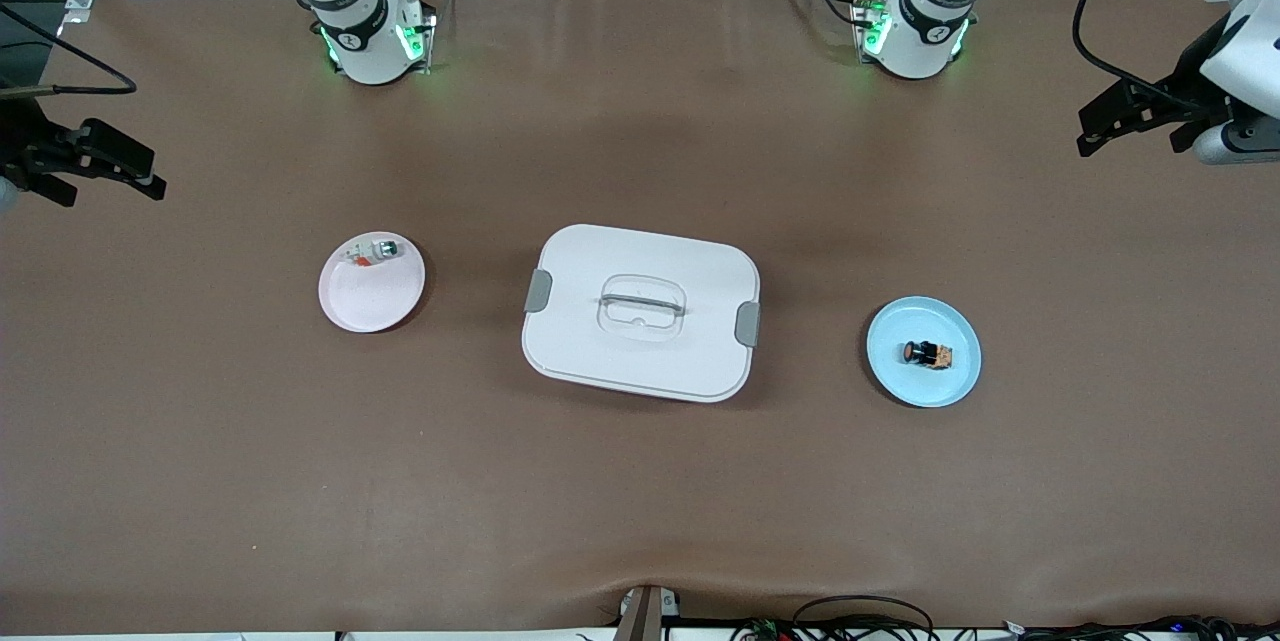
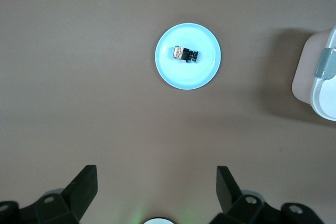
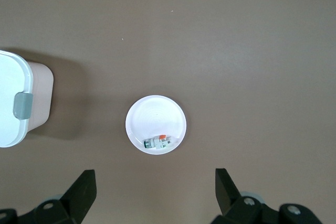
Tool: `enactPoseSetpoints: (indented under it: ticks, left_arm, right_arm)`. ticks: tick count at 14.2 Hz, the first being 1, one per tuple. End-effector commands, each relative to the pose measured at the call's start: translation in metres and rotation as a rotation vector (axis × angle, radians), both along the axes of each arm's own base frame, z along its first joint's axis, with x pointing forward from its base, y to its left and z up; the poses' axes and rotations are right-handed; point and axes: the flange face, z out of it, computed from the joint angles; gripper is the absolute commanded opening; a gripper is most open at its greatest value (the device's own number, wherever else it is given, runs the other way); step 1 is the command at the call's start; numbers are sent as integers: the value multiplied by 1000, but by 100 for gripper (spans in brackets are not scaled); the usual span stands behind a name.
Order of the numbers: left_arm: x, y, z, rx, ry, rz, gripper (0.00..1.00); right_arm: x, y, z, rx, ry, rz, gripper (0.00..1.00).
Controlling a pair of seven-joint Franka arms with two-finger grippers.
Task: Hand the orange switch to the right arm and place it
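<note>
While both arms wait raised at the table's ends, the front view shows the tiny black push-button orange switch [image 1: 926, 354] lying on its side on a round light-blue plate [image 1: 958, 383] toward the left arm's end. From the white lidded box with grey latches [image 1: 640, 311] at centre, that plate sits at about 3 o'clock and a round pink-white plate [image 1: 358, 306] at about 9 o'clock, holding a white-and-clear small part [image 1: 377, 252]. Left gripper [image 1: 1118, 124] and right gripper [image 1: 110, 166] both empty over bare brown table [image 1: 640, 501].

Left wrist view: left gripper fingers [image 2: 84, 184] spread wide, nothing held; orange switch at the blue plate's middle, box edge visible.

Right wrist view: right gripper fingers [image 3: 84, 187] wide apart, empty; small part near the pale plate's rim.
</note>
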Motion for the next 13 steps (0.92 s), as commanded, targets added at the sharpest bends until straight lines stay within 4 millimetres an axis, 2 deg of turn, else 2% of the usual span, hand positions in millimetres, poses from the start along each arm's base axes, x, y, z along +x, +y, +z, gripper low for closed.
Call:
enactPoseSetpoints:
  ticks: [1, 6, 10, 13]
  left_arm:
    - [2, -1, 4, 5, 7, 26, 100]
    - [2, 2, 11, 4, -8, 29, 100]
    - [11, 0, -10, 6, 33, 17, 100]
    - [25, -3, -29, 3, 44, 6, 100]
  right_arm:
    - [-8, -3, 2, 9, -8, -17, 100]
    - [-7, -3, 2, 9, -10, -15, 100]
    - [-5, -4, 5, -3, -36, -17, 100]
    - [-5, -4, 5, -3, -33, -18, 100]
